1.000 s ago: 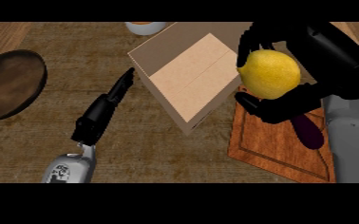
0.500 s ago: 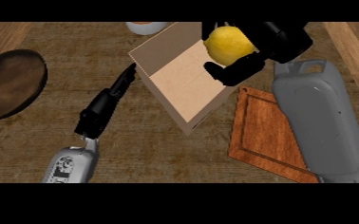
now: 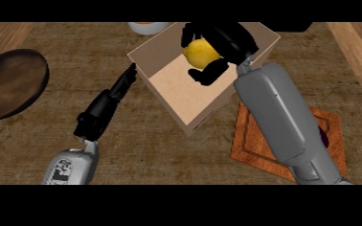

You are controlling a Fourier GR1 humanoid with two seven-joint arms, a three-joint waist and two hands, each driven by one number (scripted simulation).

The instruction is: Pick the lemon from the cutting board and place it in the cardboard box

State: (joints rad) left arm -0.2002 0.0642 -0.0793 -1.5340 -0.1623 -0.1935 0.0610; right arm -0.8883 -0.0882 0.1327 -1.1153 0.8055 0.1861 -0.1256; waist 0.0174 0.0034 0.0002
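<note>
The counter (image 3: 163, 158) is a brown, wood-grained surface that fills the view. On it, near the centre, stands the open cardboard box (image 3: 185, 106), set at an angle, its pale inner floor exposed and its nearest corner pointing toward the lower edge. The right forearm (image 3: 283, 124) is a long grey limb that rises from the lower right and crosses over the cutting board (image 3: 254, 148), a reddish-brown board with a raised rim lying just right of the box and partly hidden beneath the arm. A small dark purple item shows at the board's right side beside the arm; its identity cannot be determined. At the left edge a dark brown round plate (image 3: 17, 84) is partly cut off, well apart from the box. The left forearm (image 3: 71, 165) enters at lower left, and the left hand (image 3: 106, 107) lies extended with straight fingers, its tips touching the box's left wall and grasping nothing. The right hand (image 3: 222, 43) sits over the far part of the box opening, fingers and thumb curled around the lemon (image 3: 199, 52), which is yellow, held above the box interior and clear of the board. A white round object (image 3: 148, 27) is partly visible just beyond the box's far rim.
</note>
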